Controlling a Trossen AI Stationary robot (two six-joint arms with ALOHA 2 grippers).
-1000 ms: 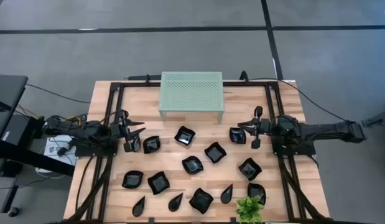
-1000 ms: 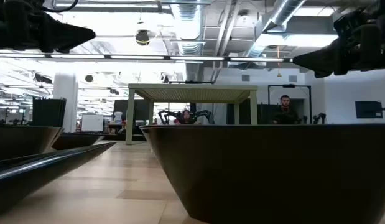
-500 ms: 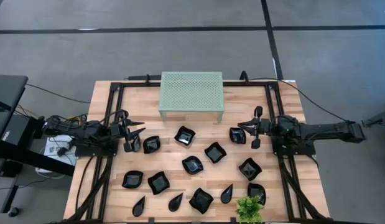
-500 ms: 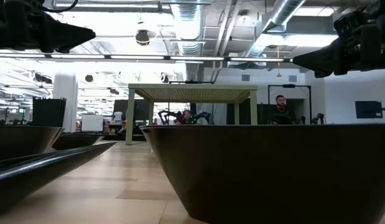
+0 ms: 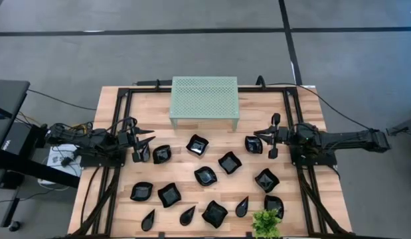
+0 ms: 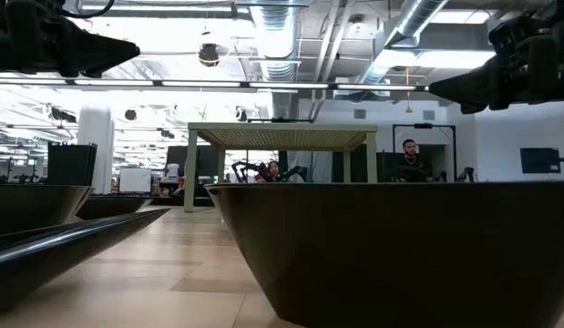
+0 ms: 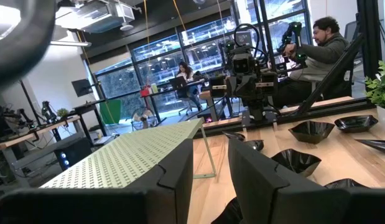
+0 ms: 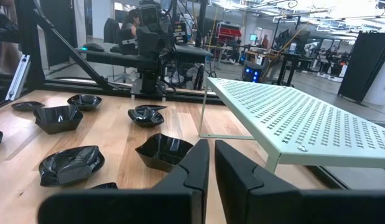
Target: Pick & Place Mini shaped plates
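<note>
Plates (image 5: 206, 176) all loose on the table, none held. Left gripper (image 5: 144, 145) at 9 o'clock, jaws slightly apart, empty; right gripper (image 5: 270, 140) at 3 o'clock, nearly closed, empty. Risk: glossy wavy rims could slip out of a pinch; crowded neighbours may get nudged.

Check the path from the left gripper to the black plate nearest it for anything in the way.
Nothing visible blocks it: the left gripper sits right beside the nearest plate, only bare table between them.
</note>
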